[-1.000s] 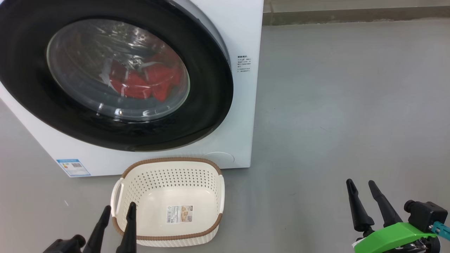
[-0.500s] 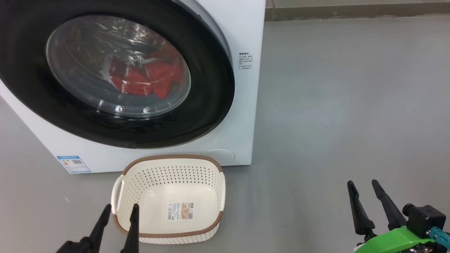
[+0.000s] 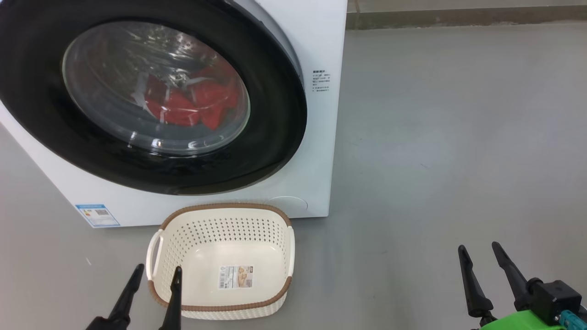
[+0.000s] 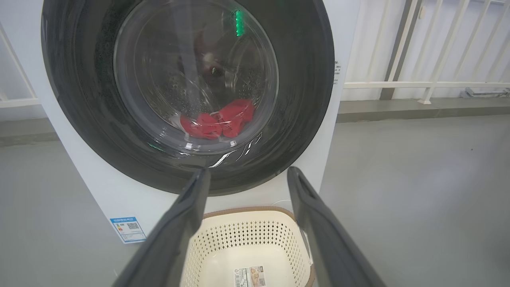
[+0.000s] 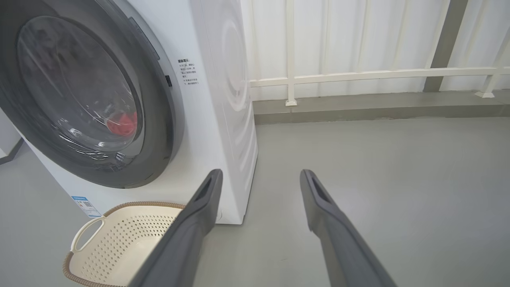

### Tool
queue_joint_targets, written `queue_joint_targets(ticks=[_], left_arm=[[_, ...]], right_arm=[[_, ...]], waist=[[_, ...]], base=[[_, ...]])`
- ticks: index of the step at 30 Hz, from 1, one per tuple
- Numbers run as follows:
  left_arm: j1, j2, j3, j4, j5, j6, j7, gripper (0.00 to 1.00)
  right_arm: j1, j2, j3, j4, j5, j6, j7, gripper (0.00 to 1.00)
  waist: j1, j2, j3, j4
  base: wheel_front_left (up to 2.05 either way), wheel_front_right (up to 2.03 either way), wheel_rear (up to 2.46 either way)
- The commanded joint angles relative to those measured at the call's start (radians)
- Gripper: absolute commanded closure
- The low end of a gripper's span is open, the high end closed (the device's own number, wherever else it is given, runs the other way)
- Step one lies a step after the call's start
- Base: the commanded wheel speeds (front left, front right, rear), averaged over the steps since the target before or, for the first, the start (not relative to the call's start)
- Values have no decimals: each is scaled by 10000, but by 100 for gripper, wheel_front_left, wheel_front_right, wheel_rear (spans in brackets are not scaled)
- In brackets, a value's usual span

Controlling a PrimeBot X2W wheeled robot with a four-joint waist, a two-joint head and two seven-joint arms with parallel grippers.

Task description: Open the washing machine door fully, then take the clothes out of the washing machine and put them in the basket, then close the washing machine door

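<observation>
Jaws released and empty on left gripper (image 3: 157, 268) and right gripper (image 3: 478, 246); upper left, washing machine door (image 3: 275, 114) shut over clothes (image 3: 192, 105), basket (image 3: 224, 206) empty, so nothing looks done yet.

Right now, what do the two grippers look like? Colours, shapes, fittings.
Left gripper and right gripper: each has two long, tapered dark fingers with pointed tips. Behind the right one sit a bright green bracket, a black block and a teal connector.
</observation>
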Motion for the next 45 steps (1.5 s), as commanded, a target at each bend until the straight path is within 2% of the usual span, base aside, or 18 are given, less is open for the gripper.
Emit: queue_joint_targets(ticks=[1,19,20,21,22,23,31,38,42,45], left_arm=[[-140,137,338,-272,323,-45,-164,0],[-97,60,396,-141,364,-117,-178,0],[-94,57,398,-143,363,-119,-178,0],[-92,54,397,-142,364,-121,-178,0],[-91,52,392,-137,364,-123,-178,0],[-91,49,384,-137,365,-125,-178,0],[-208,26,302,-158,325,-136,-178,0],[-383,8,158,-172,272,-143,-178,0],[-548,1,90,-209,246,-146,-178,0],[-697,-3,47,-227,211,-148,-178,0]], right_arm=[[-130,-131,137,-274,-272,65,-171,0],[-67,-47,39,-355,-25,65,-183,0],[-82,-43,55,-368,24,65,-183,18],[-107,-40,83,-375,77,65,-183,58],[-146,-38,129,-392,138,65,-183,93],[-202,-42,178,-434,189,65,-183,100],[-966,-104,591,-861,1091,65,-184,100],[-2178,-309,900,-763,1846,65,-184,100],[-3208,-373,1114,-130,3190,65,-184,100],[-3955,-681,1539,305,3849,65,-184,100]], waist=[[0,0,-20,12],[0,0,-79,75],[0,0,-76,74],[0,0,-74,75],[0,0,-68,74],[0,0,-58,71],[0,0,125,108],[0,0,407,324],[0,0,704,526],[0,0,918,673]], base=[[0,0,0],[0,0,0],[0,0,0],[0,0,0],[0,0,0],[0,0,0],[0,0,0],[0,0,0],[0,0,0],[0,0,0]])
